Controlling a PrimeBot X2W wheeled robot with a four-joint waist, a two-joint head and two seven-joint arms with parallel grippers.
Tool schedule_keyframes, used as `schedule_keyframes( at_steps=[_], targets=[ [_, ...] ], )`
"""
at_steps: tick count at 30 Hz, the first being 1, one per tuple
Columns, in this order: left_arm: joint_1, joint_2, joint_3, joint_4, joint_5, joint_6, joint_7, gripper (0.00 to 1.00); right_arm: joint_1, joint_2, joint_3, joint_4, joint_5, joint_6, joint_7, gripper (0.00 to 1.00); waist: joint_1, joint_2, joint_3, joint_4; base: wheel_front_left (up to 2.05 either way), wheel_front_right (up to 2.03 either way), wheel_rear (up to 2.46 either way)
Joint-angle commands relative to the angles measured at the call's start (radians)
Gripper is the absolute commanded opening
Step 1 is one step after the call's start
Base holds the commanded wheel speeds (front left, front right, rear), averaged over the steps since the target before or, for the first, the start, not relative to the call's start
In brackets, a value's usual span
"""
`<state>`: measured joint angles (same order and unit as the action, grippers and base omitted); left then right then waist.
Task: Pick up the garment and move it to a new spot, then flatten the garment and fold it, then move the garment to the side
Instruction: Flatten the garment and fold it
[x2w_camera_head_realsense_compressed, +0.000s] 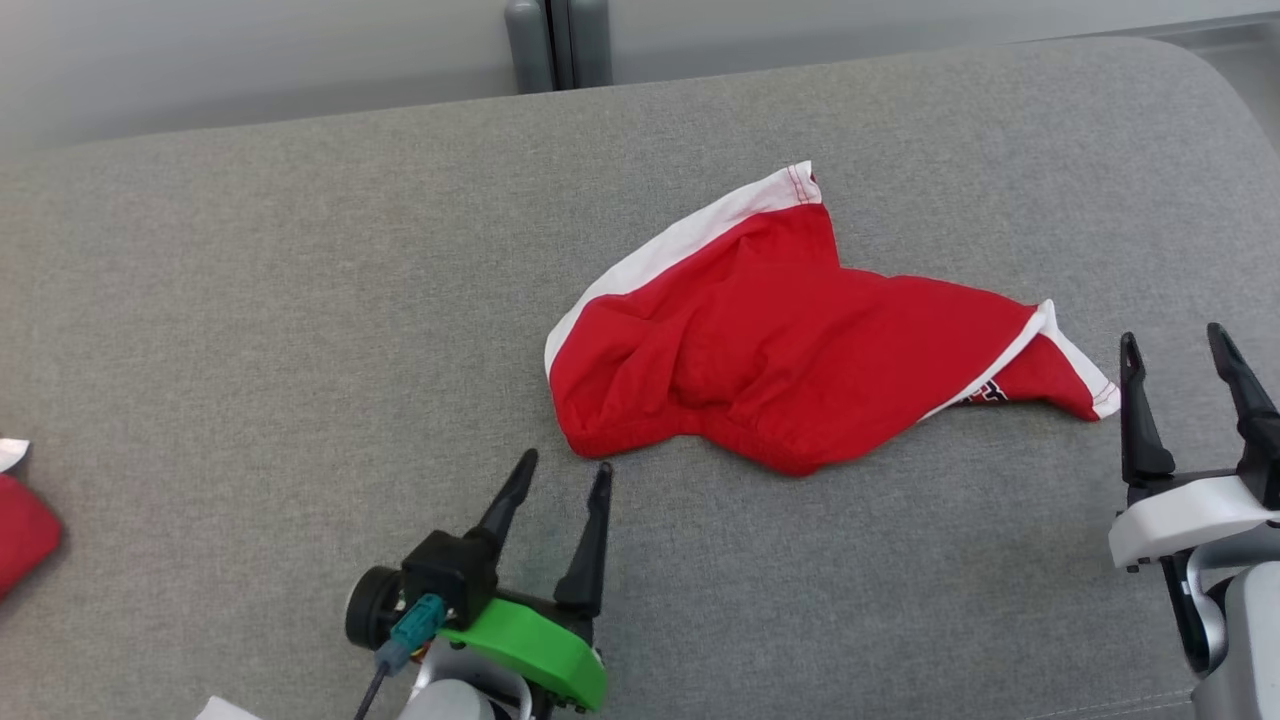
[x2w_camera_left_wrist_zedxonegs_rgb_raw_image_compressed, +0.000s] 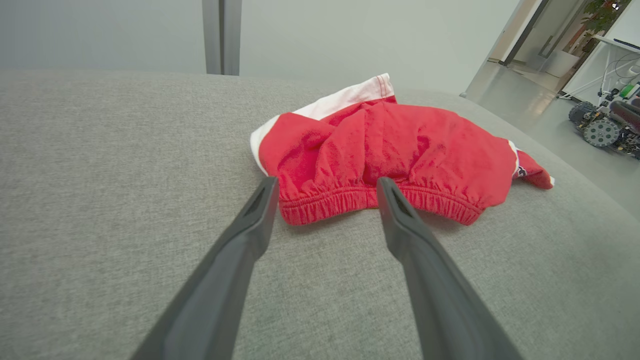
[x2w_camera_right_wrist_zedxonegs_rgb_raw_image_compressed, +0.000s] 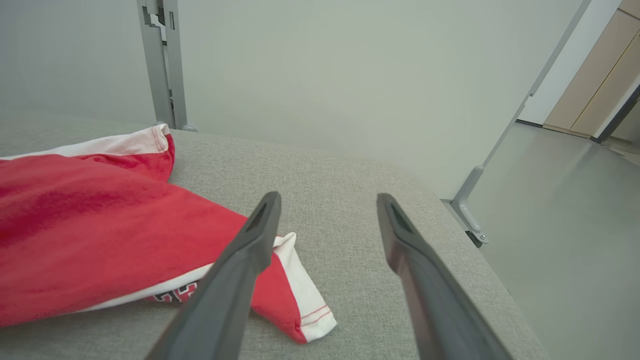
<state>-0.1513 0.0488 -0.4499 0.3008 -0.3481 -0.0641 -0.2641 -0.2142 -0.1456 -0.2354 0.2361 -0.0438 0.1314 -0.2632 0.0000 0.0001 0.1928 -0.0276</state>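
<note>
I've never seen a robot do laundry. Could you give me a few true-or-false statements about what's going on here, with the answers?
1. The red garment lies crumpled on the grey fabric surface. True.
2. The left gripper is clamped on the garment. False: it is open, holding nothing, pointing at the elastic waistband.
3. The right gripper is open beside the garment. True.
4. The garment is red all over. False: white bands run along its edges.

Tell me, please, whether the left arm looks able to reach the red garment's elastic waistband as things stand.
Probably yes: the left tool is open, and the waistband lies just ahead of it with nothing between.
</note>
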Motion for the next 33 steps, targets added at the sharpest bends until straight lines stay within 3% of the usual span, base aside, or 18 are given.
schedule_keyframes(
  at_steps=[1, 7, 17, 31, 32, 33],
  targets=[
    [-0.026, 0.004, -0.028, 0.011, -0.018, -0.017, -0.001, 1.0, 0.001, 0.004, 0.003, -0.006, 0.007, -0.001, -0.002, 1.0, 0.0, -0.0001, 0.022, -0.017, 0.0, 0.0, 0.0],
    [-0.122, 0.004, -0.196, 0.074, -0.086, -0.061, -0.001, 1.0, -0.048, 0.045, 0.04, -0.026, 0.019, -0.001, -0.002, 1.0, 0.0, -0.0001, 0.091, -0.055, 0.0, 0.0, 0.0],
    [-0.24, 0.005, -0.372, 0.167, -0.197, -0.067, -0.001, 1.0, -0.107, 0.073, 0.093, -0.038, 0.029, -0.001, -0.002, 1.0, 0.0, -0.0001, 0.181, -0.116, 0.0, 0.0, 0.0],
    [-0.306, 0.004, -0.397, 0.115, -0.311, -0.067, 0.0, 1.0, -0.124, 0.086, 0.098, -0.045, 0.024, -0.001, -0.002, 1.0, 0.0, -0.0001, 0.213, -0.144, 0.0, 0.0, 0.0],
    [-0.308, 0.004, -0.389, 0.106, -0.3, -0.067, 0.0, 0.78, -0.123, 0.086, 0.098, -0.043, 0.023, -0.001, -0.002, 1.0, 0.0, -0.0001, 0.212, -0.143, 0.0, 0.0, 0.0],
    [-0.306, 0.004, -0.381, 0.099, -0.292, -0.067, 0.0, 0.27, -0.123, 0.086, 0.099, -0.042, 0.022, -0.001, -0.002, 1.0, 0.0, -0.0001, 0.211, -0.142, 0.0, 0.0, 0.0]
  ],
)
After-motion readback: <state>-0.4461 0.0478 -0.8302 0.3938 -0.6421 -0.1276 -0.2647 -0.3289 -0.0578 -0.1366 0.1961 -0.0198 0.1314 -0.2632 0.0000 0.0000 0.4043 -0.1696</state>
